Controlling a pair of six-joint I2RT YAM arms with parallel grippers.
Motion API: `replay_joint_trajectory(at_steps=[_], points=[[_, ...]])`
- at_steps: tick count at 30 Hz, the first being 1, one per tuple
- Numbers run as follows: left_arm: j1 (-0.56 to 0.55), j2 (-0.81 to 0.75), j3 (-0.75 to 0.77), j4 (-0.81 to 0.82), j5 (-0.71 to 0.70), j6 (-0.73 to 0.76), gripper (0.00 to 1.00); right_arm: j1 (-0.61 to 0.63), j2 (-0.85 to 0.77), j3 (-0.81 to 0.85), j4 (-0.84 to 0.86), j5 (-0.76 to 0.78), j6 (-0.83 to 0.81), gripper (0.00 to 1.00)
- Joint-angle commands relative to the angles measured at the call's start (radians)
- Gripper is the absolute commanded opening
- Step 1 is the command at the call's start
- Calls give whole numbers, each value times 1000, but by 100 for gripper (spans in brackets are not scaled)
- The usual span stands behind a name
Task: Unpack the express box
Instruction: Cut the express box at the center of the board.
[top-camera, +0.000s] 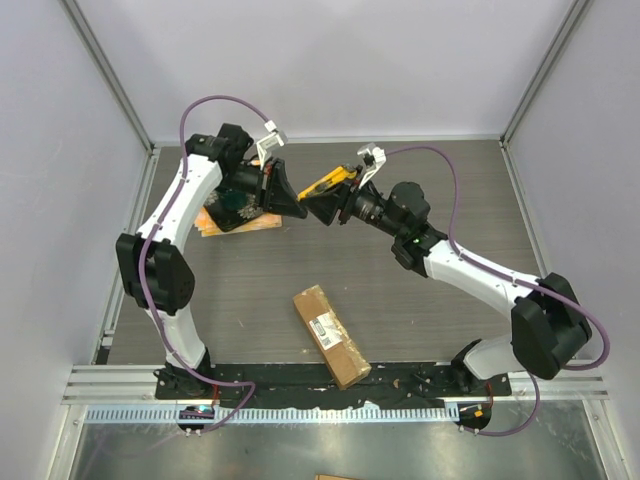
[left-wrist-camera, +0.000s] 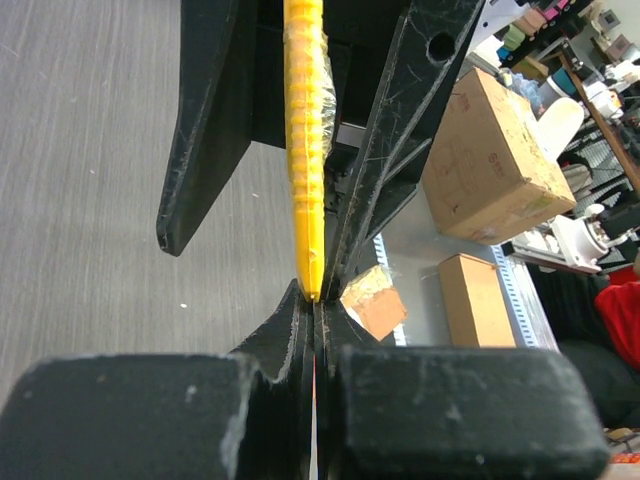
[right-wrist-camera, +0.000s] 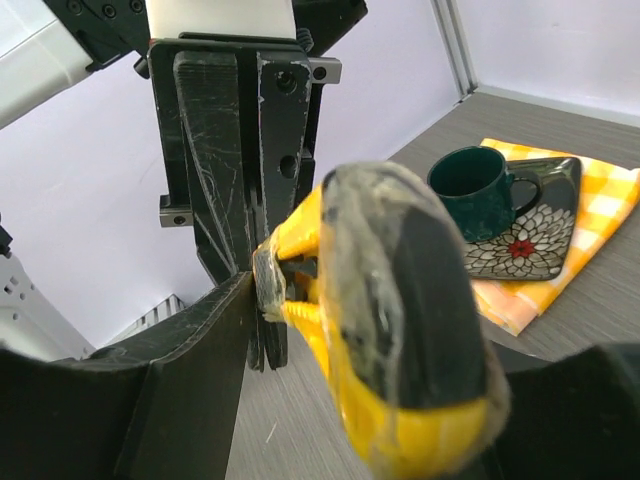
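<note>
The express box (top-camera: 330, 335) lies flat on the table (top-camera: 450, 180) by the near edge, between the arm bases, label up. Its long axis runs diagonally, one end toward the far left and the other toward the near right. Neither arm is near it. We judge the step to be readying the yellow knife (top-camera: 332, 181) at the far side. The left gripper (left-wrist-camera: 315, 325) pinches the knife's tip, jaws closed, while the right gripper (top-camera: 320, 205) straddles the handle (one finger apart, so not yet clamped). Next we need a firm right-hand grip, then a cut along the box's length.
</note>
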Motion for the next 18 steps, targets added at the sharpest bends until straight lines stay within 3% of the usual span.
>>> replay_joint_trajectory(at_steps=[1,9,12,13,16,18], points=[[-3,-71,-41,-165,205,-52,0,-7,21,57,129,-31,49,57],[-3,-79,-68,-132,207,-69,0,-11,31,74,145,-40,57,55],[-3,-82,-73,-130,205,-69,0,-11,48,100,122,-74,54,28],[-3,-82,-73,-130,205,-69,0,-11,62,117,114,-88,60,15],[-3,-83,-70,-127,207,-72,0,-11,71,122,105,-111,61,1],[-3,-76,-61,-122,202,-83,5,-11,68,122,83,-114,55,1]])
